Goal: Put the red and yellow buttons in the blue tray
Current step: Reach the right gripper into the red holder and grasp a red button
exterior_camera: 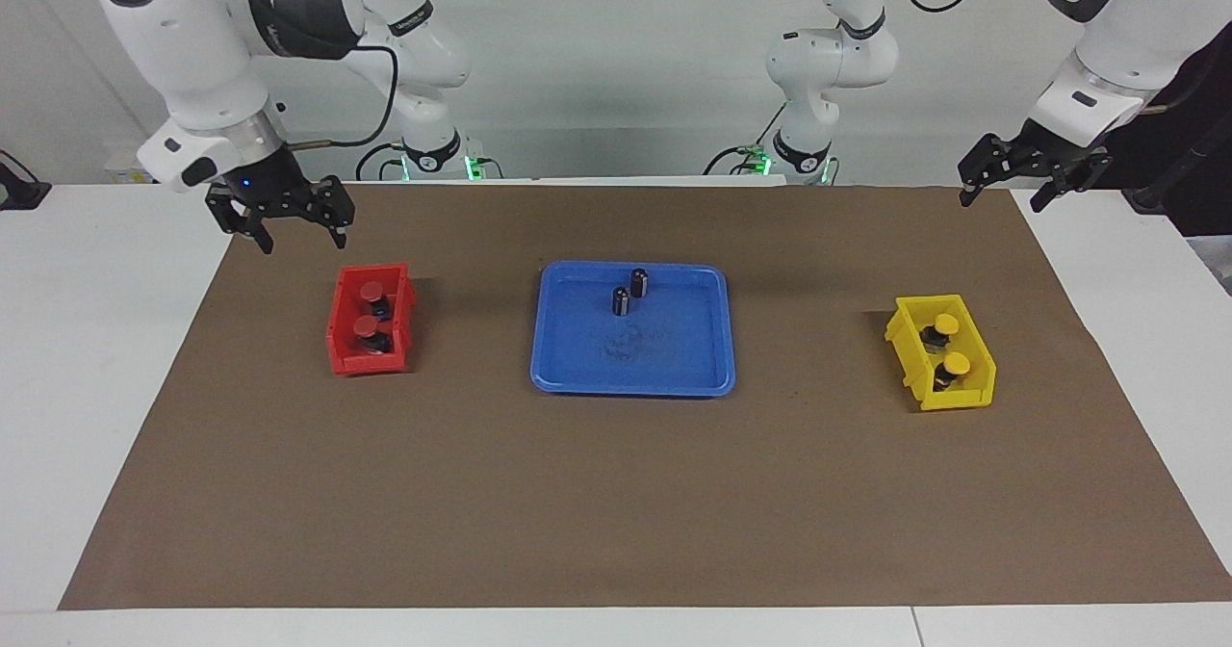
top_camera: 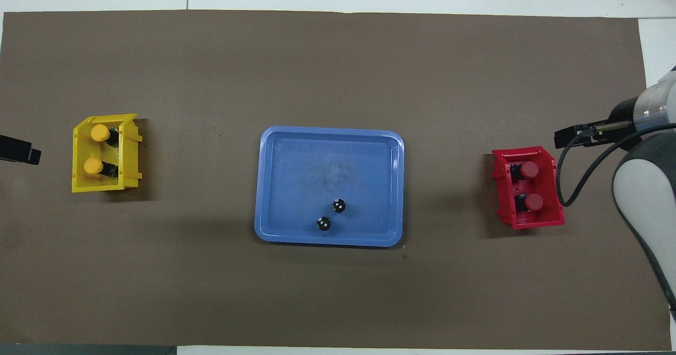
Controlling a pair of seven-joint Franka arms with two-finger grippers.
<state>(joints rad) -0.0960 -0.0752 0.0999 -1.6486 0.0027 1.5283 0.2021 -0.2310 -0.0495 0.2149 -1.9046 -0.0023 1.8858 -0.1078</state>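
Observation:
The blue tray (exterior_camera: 664,363) (top_camera: 317,159) lies in the middle of the brown mat. Two red buttons (exterior_camera: 371,291) (top_camera: 529,170) lie in the small red bin (exterior_camera: 339,339) (top_camera: 528,222). Two yellow buttons (exterior_camera: 947,324) (top_camera: 99,132) lie in the small yellow bin (exterior_camera: 962,399) (top_camera: 100,187). My right gripper (exterior_camera: 301,235) (top_camera: 573,136) hangs open and empty in the air by the red bin, apart from it. My left gripper (exterior_camera: 1001,194) (top_camera: 18,151) hangs open and empty in the air by the yellow bin.
Two dark cylinders without coloured caps (exterior_camera: 639,282) (top_camera: 338,205) stand upright in the tray, on the side nearer to the robots. The brown mat (exterior_camera: 616,512) covers most of the white table; the red bin is toward the right arm's end, the yellow bin toward the left arm's end.

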